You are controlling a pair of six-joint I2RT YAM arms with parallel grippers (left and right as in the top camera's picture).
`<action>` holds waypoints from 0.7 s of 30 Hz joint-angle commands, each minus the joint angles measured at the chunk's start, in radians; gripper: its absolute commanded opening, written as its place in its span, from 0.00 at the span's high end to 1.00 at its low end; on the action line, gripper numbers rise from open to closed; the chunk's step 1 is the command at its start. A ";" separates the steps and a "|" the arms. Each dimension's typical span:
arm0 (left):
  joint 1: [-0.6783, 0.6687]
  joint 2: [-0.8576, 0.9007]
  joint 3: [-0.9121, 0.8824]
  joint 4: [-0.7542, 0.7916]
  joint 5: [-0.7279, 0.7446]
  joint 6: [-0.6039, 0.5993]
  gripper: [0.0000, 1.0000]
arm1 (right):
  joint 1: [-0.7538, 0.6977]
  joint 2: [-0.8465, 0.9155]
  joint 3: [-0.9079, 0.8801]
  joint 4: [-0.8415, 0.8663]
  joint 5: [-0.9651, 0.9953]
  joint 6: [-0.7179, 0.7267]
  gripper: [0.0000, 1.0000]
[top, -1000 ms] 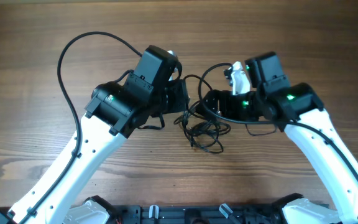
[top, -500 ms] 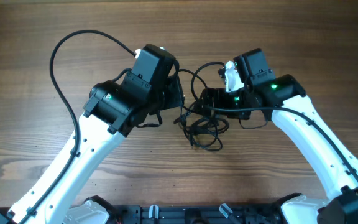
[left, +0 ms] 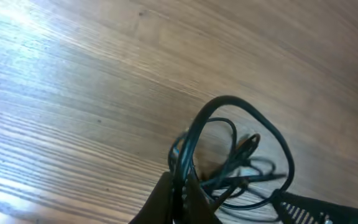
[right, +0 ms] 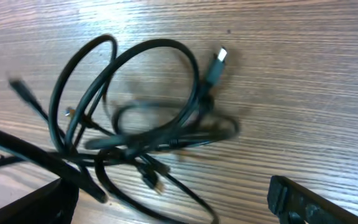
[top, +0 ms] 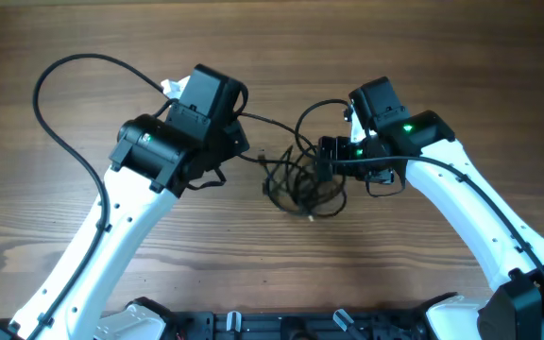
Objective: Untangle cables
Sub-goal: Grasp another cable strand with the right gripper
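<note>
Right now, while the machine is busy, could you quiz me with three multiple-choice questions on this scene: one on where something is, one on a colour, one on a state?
1. Where do the cables lie?
A. between the left arm and the right arm
B. off to the far left
C. on top of the right arm

2. What colour are the cables?
A. white
B. black
C. red

3. What is the left end effector doing?
A. standing wide open
B. shut on the cables
C. gripping the other arm

Answers:
1 A: the overhead view shows the tangle in the gap between the arms.
2 B: every strand looks black in all three views.
3 B: the left wrist view shows a strand pinched in it.
</note>
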 commanded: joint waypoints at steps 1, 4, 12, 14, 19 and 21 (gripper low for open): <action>0.015 0.002 0.012 -0.015 -0.062 -0.020 0.96 | 0.001 0.013 -0.009 -0.006 0.122 0.041 0.00; 0.015 0.002 0.012 -0.029 -0.076 -0.021 0.96 | 0.001 0.014 -0.016 -0.012 0.209 0.112 0.00; 0.015 0.003 0.012 -0.047 -0.094 -0.021 0.96 | 0.001 0.025 -0.016 0.008 0.162 0.119 0.00; 0.015 0.003 0.012 -0.047 -0.094 -0.021 0.94 | 0.001 0.035 -0.016 0.030 0.079 0.036 0.00; 0.015 0.012 0.012 -0.046 -0.068 -0.020 0.92 | 0.001 0.110 -0.016 0.060 -0.021 -0.006 0.00; 0.015 0.026 0.012 -0.047 -0.059 -0.020 0.93 | 0.001 0.164 -0.016 0.073 -0.061 -0.038 0.00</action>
